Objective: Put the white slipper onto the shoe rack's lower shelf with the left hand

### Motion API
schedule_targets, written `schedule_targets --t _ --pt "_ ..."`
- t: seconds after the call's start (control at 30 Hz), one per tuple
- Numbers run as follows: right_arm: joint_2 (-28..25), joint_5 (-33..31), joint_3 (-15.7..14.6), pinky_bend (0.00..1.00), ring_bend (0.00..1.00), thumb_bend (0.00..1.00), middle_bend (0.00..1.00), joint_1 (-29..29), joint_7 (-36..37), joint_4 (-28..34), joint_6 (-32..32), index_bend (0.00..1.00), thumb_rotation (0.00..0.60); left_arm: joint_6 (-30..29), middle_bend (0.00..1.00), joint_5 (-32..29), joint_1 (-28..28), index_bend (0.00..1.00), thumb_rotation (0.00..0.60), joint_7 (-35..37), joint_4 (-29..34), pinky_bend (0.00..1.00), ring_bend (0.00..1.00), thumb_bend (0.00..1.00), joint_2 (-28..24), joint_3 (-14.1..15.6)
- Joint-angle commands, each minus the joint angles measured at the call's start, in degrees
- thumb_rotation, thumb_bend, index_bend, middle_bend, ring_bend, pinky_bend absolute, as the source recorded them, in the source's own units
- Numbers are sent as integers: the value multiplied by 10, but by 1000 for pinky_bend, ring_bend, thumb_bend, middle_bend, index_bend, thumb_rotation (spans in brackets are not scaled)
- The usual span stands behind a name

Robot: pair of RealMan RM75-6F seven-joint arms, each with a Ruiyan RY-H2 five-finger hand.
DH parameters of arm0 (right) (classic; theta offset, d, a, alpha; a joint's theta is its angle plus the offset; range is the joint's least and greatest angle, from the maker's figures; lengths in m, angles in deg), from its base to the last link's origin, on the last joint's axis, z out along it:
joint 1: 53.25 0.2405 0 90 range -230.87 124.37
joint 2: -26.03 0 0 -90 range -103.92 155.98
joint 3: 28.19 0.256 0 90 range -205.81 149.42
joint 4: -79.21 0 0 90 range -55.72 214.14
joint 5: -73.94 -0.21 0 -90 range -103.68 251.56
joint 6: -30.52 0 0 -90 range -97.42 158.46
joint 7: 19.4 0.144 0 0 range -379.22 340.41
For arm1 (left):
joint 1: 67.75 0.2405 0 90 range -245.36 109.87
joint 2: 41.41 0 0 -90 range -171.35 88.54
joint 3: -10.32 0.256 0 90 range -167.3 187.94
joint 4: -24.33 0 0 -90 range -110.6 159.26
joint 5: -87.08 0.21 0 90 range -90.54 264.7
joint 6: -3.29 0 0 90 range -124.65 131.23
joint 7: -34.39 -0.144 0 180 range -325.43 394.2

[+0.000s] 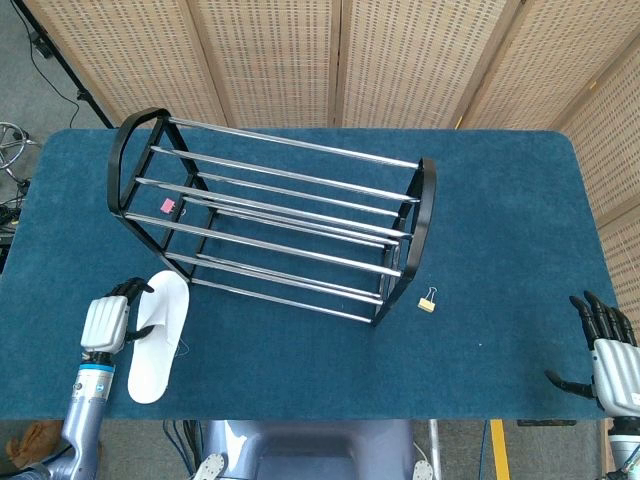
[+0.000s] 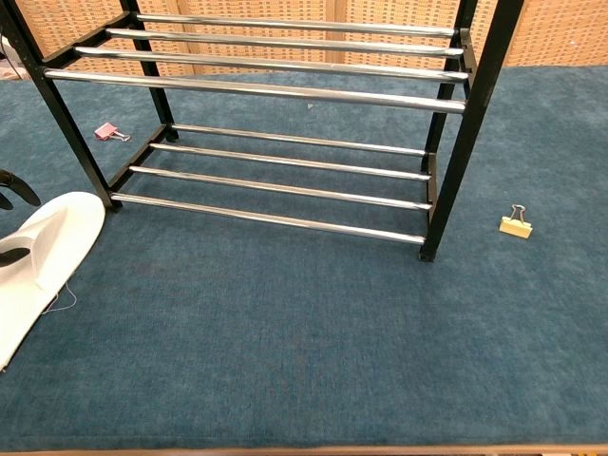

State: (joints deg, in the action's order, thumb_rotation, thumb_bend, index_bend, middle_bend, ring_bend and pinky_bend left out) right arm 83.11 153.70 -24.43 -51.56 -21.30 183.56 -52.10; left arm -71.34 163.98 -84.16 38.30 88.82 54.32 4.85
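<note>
The left robot hand [image 1: 107,322] sits at the near left corner of the table [image 1: 500,200], right against the white slipper [image 1: 158,336]. Its fingers [image 1: 133,288] curl beside the slipper's far end, and the thumb reaches across onto the upper face, so the robot hand appears to be closing on the slipper's edge. In the chest view only dark fingertips [image 2: 19,187] show at the frame's left edge, with the thumb lying on the slipper [image 2: 43,261]; whether the grip is firm cannot be told. The slipper lies flat on the table, just beside that robot hand on its inner side, its long axis running toward the shoe rack [image 1: 275,225], which stands beyond it. The rack's lower shelf [image 2: 285,176] carries nothing.

The right robot hand [image 1: 610,345] is held above the near right corner, well apart from the rack, fingers spread and holding nothing. A small binder clip [image 1: 428,300] lies between it and the rack, and a pink clip [image 2: 107,131] lies near the rack's left end.
</note>
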Motion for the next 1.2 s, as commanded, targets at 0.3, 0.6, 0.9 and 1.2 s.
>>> schedule_targets --t 0.3,0.6,0.9,1.2 --pt "0 0 -1 0 0 0 0 1 0 1 2 0 600 -26 525 30 4 640 600 -2 -22 544 449 293 5 8" --pt "-1 -1 -1 0 0 0 0 1 3 1 4 0 600 -25 539 52 4 661 600 12 -25 576 481 466 -1 21" --pt "-4 1 -2 0 0 0 0 0 6 4 1 0 600 -56 540 134 0 661 600 105 -21 577 476 495 -35 62" --pt "-5 0 -2 0 0 0 0 0 6 5 4 0 600 -110 540 211 -13 662 600 162 -25 577 475 496 -49 86"
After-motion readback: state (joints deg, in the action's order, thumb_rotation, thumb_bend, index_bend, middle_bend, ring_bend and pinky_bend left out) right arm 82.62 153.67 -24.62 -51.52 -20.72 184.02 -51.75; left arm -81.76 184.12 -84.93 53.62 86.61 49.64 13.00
